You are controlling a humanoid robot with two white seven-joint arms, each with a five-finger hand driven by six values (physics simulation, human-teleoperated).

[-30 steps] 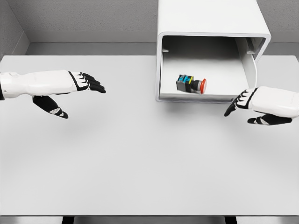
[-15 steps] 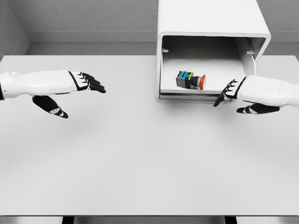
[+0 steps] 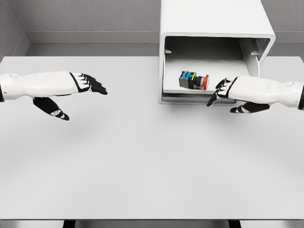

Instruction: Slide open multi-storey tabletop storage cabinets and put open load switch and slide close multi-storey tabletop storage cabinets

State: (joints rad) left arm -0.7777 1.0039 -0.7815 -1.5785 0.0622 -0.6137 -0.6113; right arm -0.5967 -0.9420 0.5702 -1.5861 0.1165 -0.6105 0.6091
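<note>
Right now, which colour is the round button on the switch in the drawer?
Red. The switch has a red round button, seen best in the head view.

Place: bare simulated test cell, lab-like
Table: plain white, fills the view
Behind the table: grey textured walls
Cabinet: white, at the table's far edge

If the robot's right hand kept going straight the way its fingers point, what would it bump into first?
Probably the drawer's front lip. The right hand points left and down across the front of the open drawer, toward its front lip. Depth is unclear.
</note>
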